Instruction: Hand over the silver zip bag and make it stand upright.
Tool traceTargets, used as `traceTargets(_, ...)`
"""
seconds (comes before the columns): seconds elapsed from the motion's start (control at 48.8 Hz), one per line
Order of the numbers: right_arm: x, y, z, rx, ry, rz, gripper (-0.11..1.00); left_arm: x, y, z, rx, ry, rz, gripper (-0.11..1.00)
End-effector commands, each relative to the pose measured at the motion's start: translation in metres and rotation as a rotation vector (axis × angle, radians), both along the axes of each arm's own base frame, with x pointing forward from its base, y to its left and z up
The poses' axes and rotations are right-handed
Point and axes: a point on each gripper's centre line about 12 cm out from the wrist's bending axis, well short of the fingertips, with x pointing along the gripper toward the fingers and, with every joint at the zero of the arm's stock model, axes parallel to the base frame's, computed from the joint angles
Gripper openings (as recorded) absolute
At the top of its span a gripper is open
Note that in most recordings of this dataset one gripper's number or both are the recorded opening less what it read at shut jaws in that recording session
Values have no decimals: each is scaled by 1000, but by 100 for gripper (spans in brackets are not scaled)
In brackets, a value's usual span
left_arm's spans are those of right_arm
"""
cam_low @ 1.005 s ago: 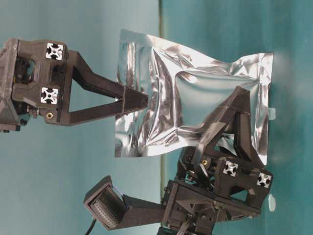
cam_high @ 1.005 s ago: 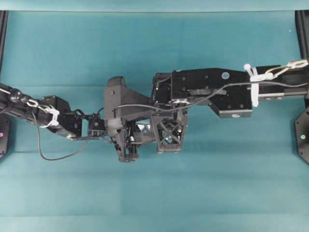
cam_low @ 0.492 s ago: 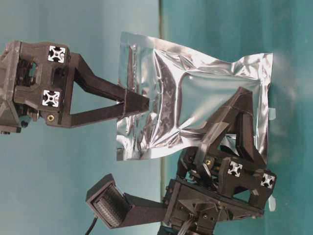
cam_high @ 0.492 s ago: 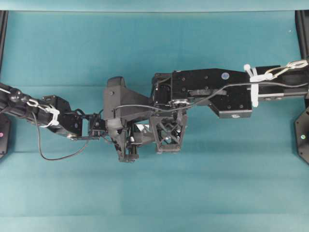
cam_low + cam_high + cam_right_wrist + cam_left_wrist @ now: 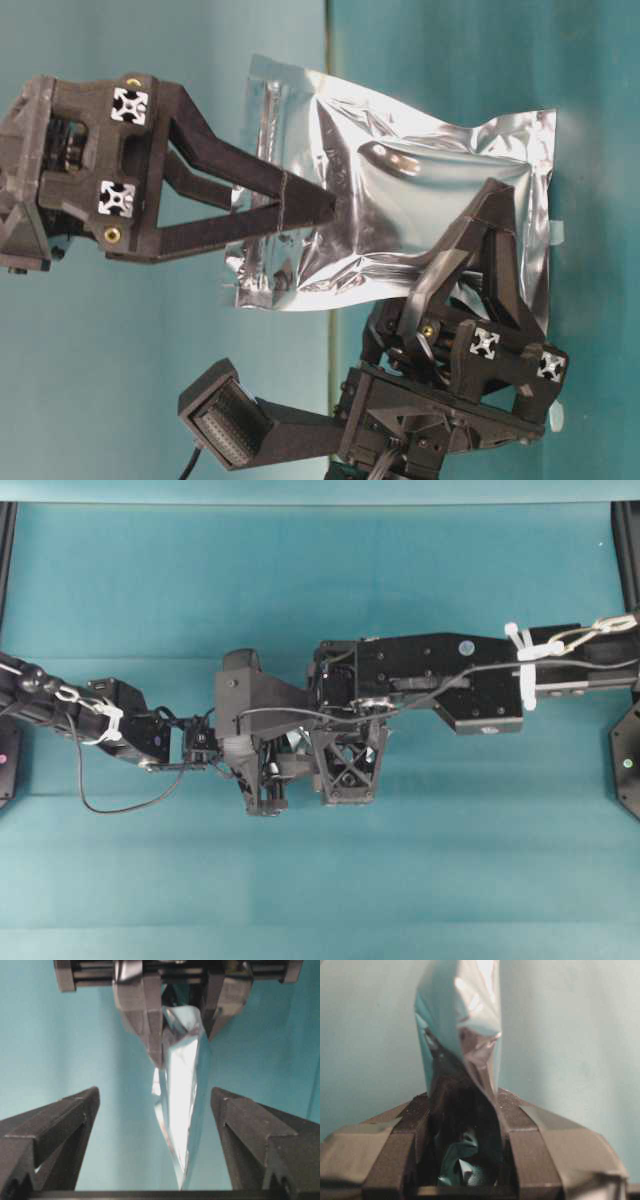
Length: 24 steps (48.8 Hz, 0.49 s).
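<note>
Overhead view: two black arms meet over the teal table [image 5: 120,880]. The left arm enters from 9 o'clock, the right arm from 3 o'clock, and their wrists overlap near the middle, hiding nearly all of the bag beneath them.

Table-level view: the bag [image 5: 400,200] stands on the table, held by the left gripper, its crinkled silver face turned to the camera. A zip strip runs along the bag's 9 o'clock end. The left gripper [image 5: 478,268] reaches in from 6 o'clock and covers the bag's lower right part. The right gripper [image 5: 305,205] reaches in from 9 o'clock, its fingertips lying over the bag's zip end.

Left wrist view: the left gripper [image 5: 463,1110] pinches the bag [image 5: 465,1025] between its fingers [image 5: 517,1125]. The foil rises edge-on towards 12 o'clock from the jaws, and crumpled foil fills the gap between them.

Right wrist view: the right gripper [image 5: 155,1102] has its jaws spread wide. Its fingers [image 5: 60,1120] stand well apart at either side of the bag [image 5: 180,1095], with clear space between each finger and the foil. The bag is seen edge-on here, running from 6 o'clock up to 12 o'clock, where the left gripper [image 5: 182,1007] clamps its far end.
</note>
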Motion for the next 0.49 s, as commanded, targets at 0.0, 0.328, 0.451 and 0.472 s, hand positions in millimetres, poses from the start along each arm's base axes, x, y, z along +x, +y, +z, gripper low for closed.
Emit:
traceTargets(0.0, -2, -3, 19, -5, -52, -26, 91, 0, -3, 1, 7, -3, -11, 28)
traceTargets(0.328, -25, -5, 61, -7, -159, -98, 91, 0, -3, 1, 8, -3, -11, 28)
traceTargets(0.451, -37, -3, 69, 2, -188, -112, 91, 0, -4, 1, 8, -3, -12, 28)
traceTargets(0.472, -39, -3, 70, 4, -196, -114, 91, 0, -4, 1, 8, -3, -12, 28)
